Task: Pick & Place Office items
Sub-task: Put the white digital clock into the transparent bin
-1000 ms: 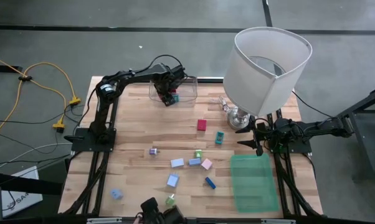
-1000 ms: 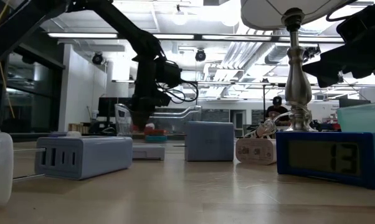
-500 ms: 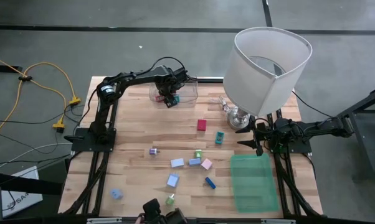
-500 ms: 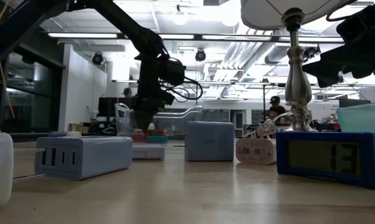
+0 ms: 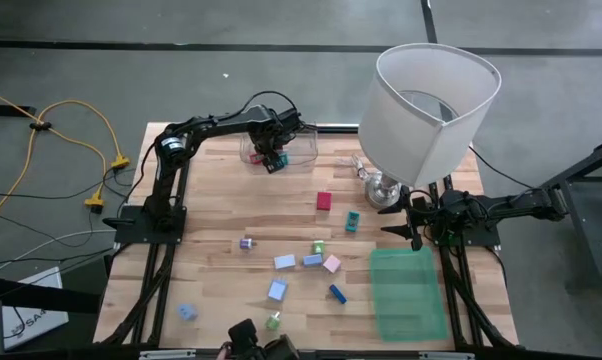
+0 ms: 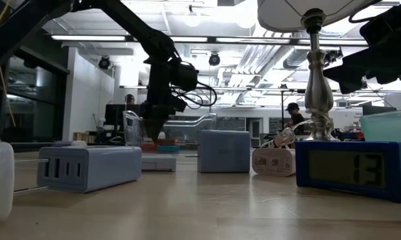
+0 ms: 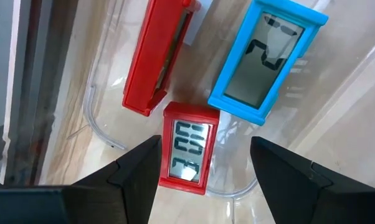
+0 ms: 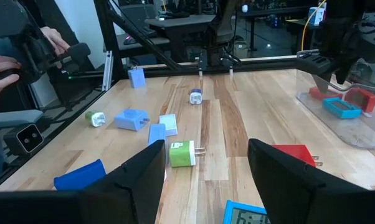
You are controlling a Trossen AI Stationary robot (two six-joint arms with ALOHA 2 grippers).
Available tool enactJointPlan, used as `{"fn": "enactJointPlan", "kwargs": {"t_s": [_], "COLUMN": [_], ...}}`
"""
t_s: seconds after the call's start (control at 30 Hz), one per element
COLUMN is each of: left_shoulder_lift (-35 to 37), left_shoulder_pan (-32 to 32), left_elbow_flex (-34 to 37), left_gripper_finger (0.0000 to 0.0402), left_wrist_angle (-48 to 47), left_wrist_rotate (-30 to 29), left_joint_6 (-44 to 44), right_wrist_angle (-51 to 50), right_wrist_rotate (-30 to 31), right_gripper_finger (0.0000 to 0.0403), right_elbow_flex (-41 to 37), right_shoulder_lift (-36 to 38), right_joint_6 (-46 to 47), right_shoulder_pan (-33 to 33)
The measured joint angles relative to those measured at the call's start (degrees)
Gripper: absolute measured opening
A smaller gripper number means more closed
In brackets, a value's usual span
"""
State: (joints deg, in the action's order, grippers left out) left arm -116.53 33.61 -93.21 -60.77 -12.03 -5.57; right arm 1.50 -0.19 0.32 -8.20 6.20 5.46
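Currently, status as seen:

Left gripper: positioned over the clear bin at the table's far edge; jaws spread apart, nothing held between them.

Bin contents: a small red clock lies display up directly between the fingers; a red item and a light blue clock lie just beside it.

Right gripper: parked near the lamp base, above the green bin; jaws parted, empty.

Office items: scattered mid-table, among them a red block, a pink piece and a blue piece.

Person's hand: seen beyond the table edge in the right wrist view.
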Motion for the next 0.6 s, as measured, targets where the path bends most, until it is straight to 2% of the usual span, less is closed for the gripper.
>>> {"fn": "enactJointPlan", "kwargs": {"t_s": [0.6], "left_shoulder_lift": [9.93], "left_shoulder_pan": [-0.44], "left_elbow_flex": [-0.02], "left_gripper_finger": [0.0238], "left_wrist_angle": [0.15], "left_wrist_rotate": [0.0], "left_joint_6": [-0.44], "right_wrist_angle": [0.0], "right_wrist_rotate": [-0.02], "right_gripper_finger": [0.0215], "right_elbow_flex": [0.0], "right_shoulder_lift": [0.01], "right_joint_6": [0.0], "right_shoulder_pan": [0.0]}}
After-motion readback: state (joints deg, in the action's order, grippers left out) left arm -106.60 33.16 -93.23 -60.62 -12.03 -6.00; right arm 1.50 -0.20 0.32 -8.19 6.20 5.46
